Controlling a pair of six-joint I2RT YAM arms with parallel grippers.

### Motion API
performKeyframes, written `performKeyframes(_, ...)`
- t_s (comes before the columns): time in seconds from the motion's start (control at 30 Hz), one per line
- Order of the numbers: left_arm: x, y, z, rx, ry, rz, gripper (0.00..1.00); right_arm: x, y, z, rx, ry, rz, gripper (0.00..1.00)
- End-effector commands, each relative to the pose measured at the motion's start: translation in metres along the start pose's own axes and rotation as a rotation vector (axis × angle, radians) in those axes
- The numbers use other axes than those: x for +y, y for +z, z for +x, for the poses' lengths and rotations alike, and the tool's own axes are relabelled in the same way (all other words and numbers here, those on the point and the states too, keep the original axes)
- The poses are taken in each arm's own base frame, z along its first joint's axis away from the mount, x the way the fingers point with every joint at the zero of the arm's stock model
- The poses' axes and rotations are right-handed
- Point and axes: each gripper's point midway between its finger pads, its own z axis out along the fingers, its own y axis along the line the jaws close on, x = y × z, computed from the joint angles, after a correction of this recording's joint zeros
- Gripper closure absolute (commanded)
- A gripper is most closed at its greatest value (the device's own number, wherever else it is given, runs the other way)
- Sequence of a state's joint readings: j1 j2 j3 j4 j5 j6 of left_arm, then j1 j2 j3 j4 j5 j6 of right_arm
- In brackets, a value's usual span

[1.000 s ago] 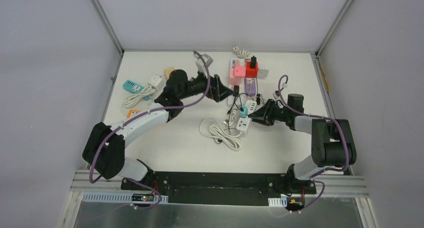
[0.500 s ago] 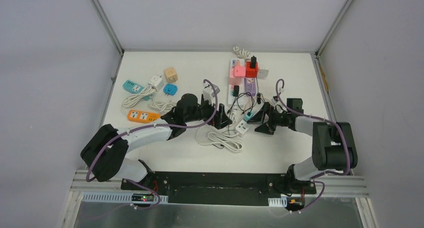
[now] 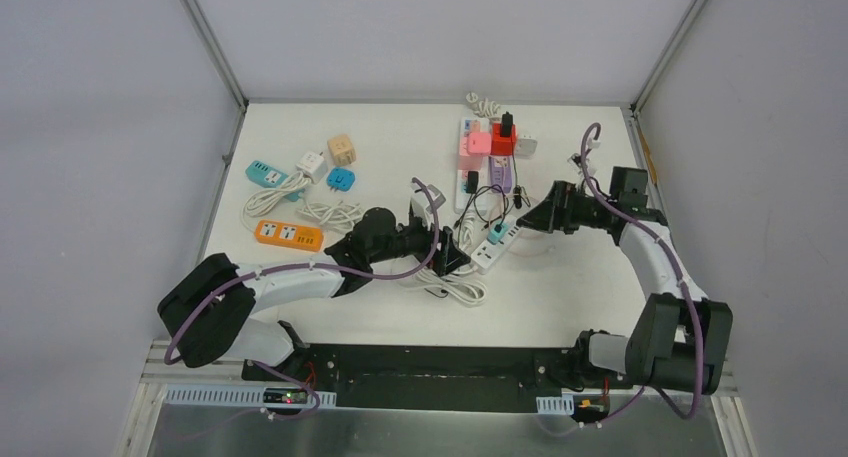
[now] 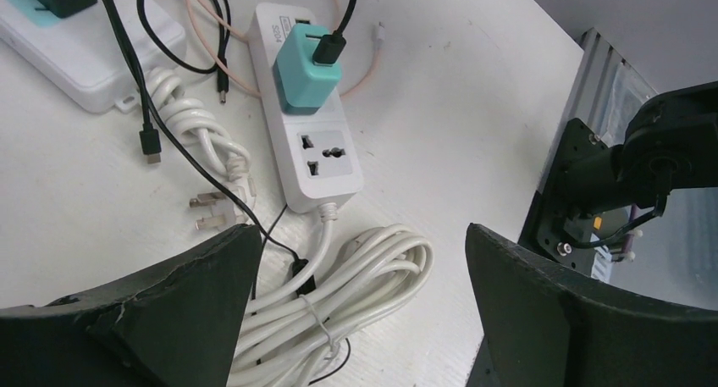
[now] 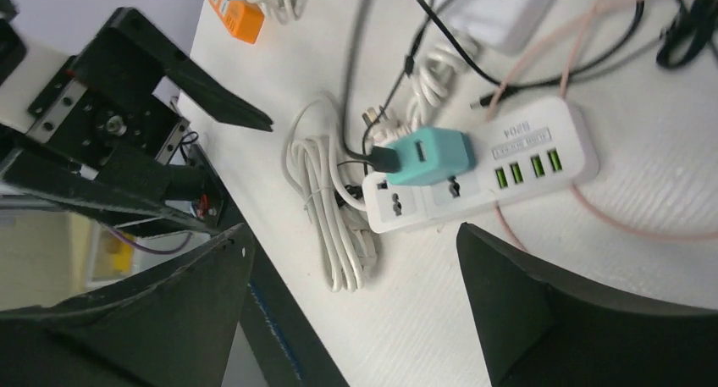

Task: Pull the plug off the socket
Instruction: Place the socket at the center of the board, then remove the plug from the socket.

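Just ahead of the left gripper (image 4: 360,234), framed between its 2 fingers, lies the white power strip (image 4: 317,154). The teal plug (image 4: 306,72) sits in the strip's far socket, with a black lead (image 4: 337,40) running into its top. Both fingers stand wide apart and grip nothing. I judge that spread is meant to straddle the strip's body and pin it to the table (image 4: 474,91). The strip's free socket and its coiled white cord (image 4: 339,290) lie nearest the fingertips, so a hold-down there would leave the plug uncovered.

On the other side, the right gripper (image 5: 353,230) is spread just as wide and is empty. It hangs clear of the strip, with the plug ahead of it and roughly between its fingers, which I read as lining up for the pull.

The plug is not yet out. I reckon 1 arm must brace the strip, because it looks light enough to lift along with the plug. Loose leads crossing beyond the plug could snag a finger
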State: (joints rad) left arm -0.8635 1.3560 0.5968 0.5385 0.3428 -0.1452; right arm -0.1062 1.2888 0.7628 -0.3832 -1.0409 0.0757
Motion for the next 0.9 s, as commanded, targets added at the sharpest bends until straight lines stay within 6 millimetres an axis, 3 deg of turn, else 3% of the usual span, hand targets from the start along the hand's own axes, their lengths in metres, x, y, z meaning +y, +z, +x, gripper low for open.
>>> performKeyframes(0.0, -0.007, -0.004, -0.035, -0.156, 0.143, 0.035, 0.05, 0.045, -0.034, -0.015, 0.002, -0.489, -0.030, 0.07)
performKeyframes(0.17, -0.002, -0.004, -0.048, -0.168, 0.173, -0.002, 0.05, 0.058, -0.049, -0.023, -0.007, -0.704, 0.015, 0.00)
performKeyframes(0.33, 0.016, -0.008, -0.055, -0.194, 0.173, -0.105, 0.01, 0.073, -0.035, -0.031, 0.022, -0.645, -0.152, 0.00)
performKeyframes(0.4, 0.028, -0.009, -0.066, -0.237, 0.161, -0.170, 0.01, 0.063, -0.031, -0.027, 0.082, -0.669, -0.097, 0.00)
performKeyframes(0.5, 0.032, -0.003, -0.075, -0.271, 0.163, -0.169, 0.01, 0.045, -0.029, -0.026, 0.098, -0.669, 0.014, 0.00)
performKeyframes(0.7, 0.044, 0.021, -0.026, -0.144, 0.147, -0.155, 0.02, 0.014, -0.029, -0.017, 0.124, -0.715, 0.176, 0.00)
performKeyframes(0.87, 0.046, 0.033, -0.010, -0.103, 0.125, -0.137, 0.04, -0.005, -0.019, -0.007, 0.233, -0.746, 0.263, 0.00)
